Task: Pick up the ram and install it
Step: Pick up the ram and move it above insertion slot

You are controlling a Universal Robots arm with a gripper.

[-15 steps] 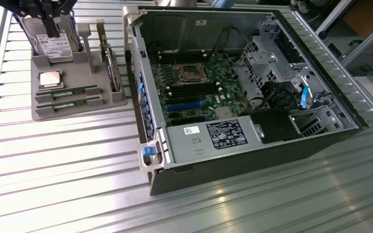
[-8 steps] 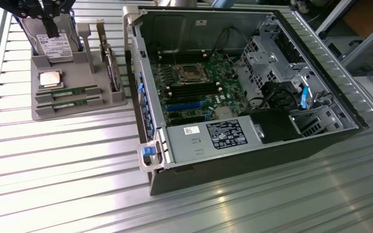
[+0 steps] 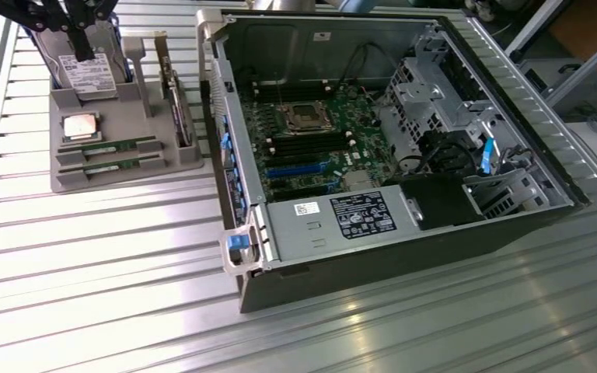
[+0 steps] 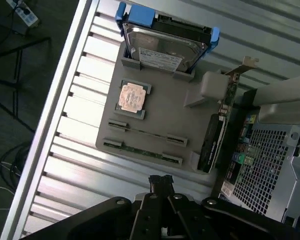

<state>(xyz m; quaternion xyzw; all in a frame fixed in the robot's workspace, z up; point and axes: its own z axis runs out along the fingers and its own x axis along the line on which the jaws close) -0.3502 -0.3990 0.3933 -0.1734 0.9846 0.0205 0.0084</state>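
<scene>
Exterior and wrist views, as I saw them from the remote station. The gripper (image 3: 83, 51) (image 4: 161, 180) hung above the gray holder (image 3: 122, 116) (image 4: 187, 127) at the exterior view's upper left, with its two dark fingers pressed together on one another rather than clamped on any part. The holder sat on the ribbed metal table (image 3: 91, 264) (image 4: 75, 145), just beside the open computer case (image 3: 277, 280) (image 4: 277, 165). The ram (image 3: 112, 144) (image 4: 147, 133), a long narrow green stick, lay on edge in a slot of the holder, parallel to a second stick (image 3: 112, 164) (image 4: 141, 150) in the neighbouring slot; both rested in their slots, apart from the gripper. Next to the ram, the square processor chip (image 3: 81, 124) (image 4: 131, 96) lay flat in its recess. The hard drive (image 3: 89, 74) (image 4: 165, 47) with its white label stood propped at the holder's far end, and in the exterior view the gripper appeared directly over it. An expansion card (image 3: 179, 109) (image 4: 215, 135) stood upright in the holder on the side nearest the case. Inside the case I could make out the green motherboard (image 3: 329, 155), its empty processor socket (image 3: 304, 116), dark long memory slots (image 3: 298, 144) beside that socket, and the silver power supply (image 3: 329, 221) with a black label along the near wall.
</scene>
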